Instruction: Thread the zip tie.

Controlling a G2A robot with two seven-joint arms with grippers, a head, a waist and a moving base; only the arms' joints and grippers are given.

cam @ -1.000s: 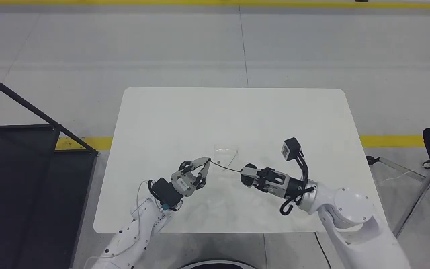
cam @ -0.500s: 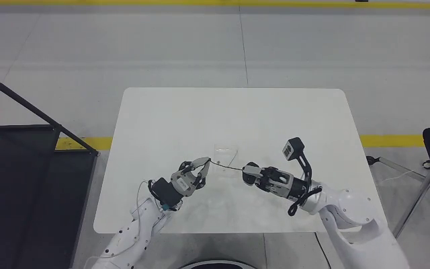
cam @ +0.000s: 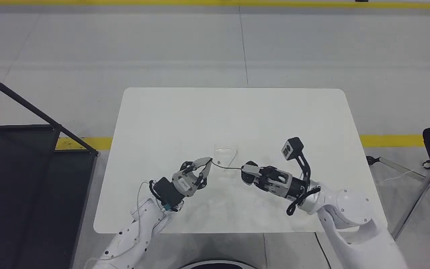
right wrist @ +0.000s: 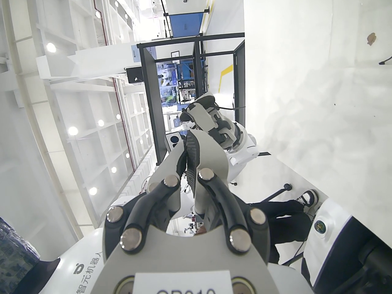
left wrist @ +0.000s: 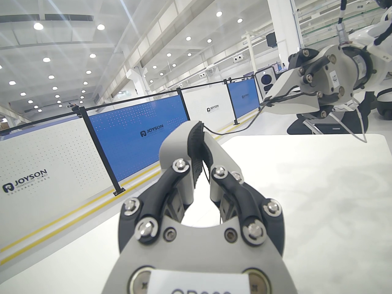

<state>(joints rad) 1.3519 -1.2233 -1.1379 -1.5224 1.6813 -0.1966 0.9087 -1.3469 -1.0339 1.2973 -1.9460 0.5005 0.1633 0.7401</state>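
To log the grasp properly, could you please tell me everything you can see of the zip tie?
The zip tie is a thin black strip, plastic by its look, held in the air above the white table. One end is pinched in the shut left end effector, the other in the shut right end effector; between them it sags slightly.

Above a white table (cam: 235,114), the left gripper (cam: 207,163) and right gripper (cam: 245,168) face each other a short gap apart. Each pinches one end of a thin black zip tie (cam: 227,167) strung between them. A clear plastic square (cam: 226,152) lies just beyond the tie.
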